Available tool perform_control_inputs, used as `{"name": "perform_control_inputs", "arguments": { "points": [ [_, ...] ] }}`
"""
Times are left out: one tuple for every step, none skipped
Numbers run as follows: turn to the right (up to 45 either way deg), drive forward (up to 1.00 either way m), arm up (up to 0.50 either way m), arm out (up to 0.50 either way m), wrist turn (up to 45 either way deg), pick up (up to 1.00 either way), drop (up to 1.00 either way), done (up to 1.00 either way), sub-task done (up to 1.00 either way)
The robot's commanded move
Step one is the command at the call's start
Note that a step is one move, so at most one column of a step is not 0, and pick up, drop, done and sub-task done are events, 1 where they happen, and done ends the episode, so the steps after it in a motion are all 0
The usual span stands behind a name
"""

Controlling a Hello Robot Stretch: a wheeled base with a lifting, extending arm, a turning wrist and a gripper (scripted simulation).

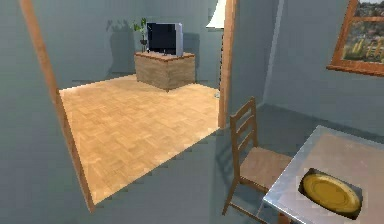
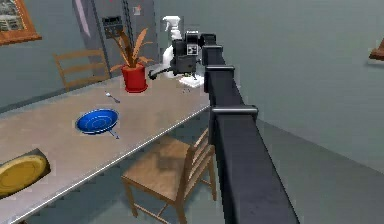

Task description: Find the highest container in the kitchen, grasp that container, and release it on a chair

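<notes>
Presently the tool (image 2: 160,71) shows at the worktop's (image 2: 150,110) far end, near a red-potted plant (image 2: 134,68). A white spray bottle (image 2: 172,24) rises just behind it. Whether the tool has hold of anything cannot be told. A wooden chair (image 2: 175,170) stands against the worktop's long edge.

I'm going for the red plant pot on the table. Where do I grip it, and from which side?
Grip the pot by its red wall, below the rim, coming level from the arm side view's right, where the gripper is. It stands upright on the table, and the leaves spreading above it likely bar a top grasp.
</notes>
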Motion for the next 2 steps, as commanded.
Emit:
{"name": "perform_control_inputs", "arguments": {
  "points": [
    [0.0, 0.00, -0.32, 0.00, 0.0, 0.00, 0.00, 0.00, 0.00],
    [0.0, 0.00, -0.50, 0.00, 0.0, 0.00, 0.00, 0.00, 0.00]
  ]
}}
